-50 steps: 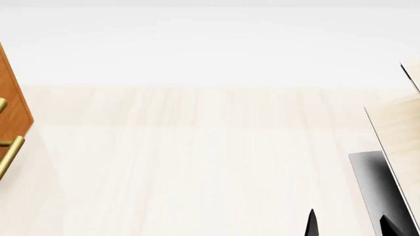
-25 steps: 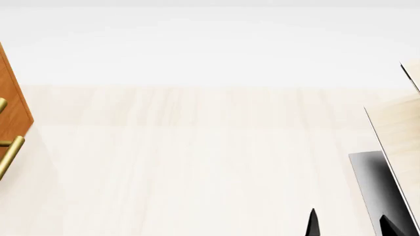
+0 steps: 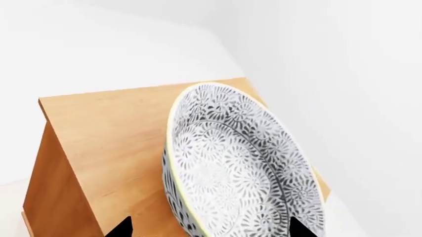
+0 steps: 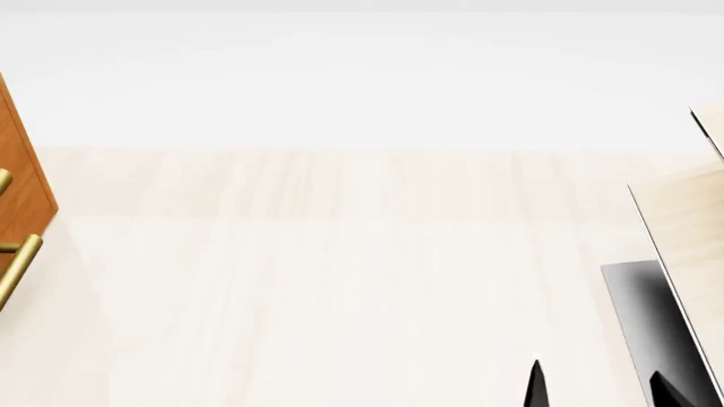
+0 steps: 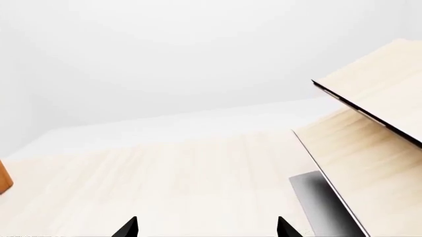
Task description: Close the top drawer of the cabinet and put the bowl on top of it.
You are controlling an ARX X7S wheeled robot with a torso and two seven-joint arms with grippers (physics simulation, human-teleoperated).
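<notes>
Bowl set on top of cabinet, released.

Nearest, left gripper (image 3: pixel 207 228): tips wide apart either side of bowl (image 3: pixel 240 165), contact not clear. Beyond, bowl resting on cabinet (image 3: pixel 105 123) top. Right gripper (image 5: pixel 205 227) spread wide, empty, over table (image 4: pixel 339 280). Drawer front hidden; closure not confirmable.

A pale wooden table (image 4: pixel 339 280) carries the cabinet (image 4: pixel 25 191) at its left edge. A light-wood rack (image 4: pixel 684 229) stands at its right.
</notes>
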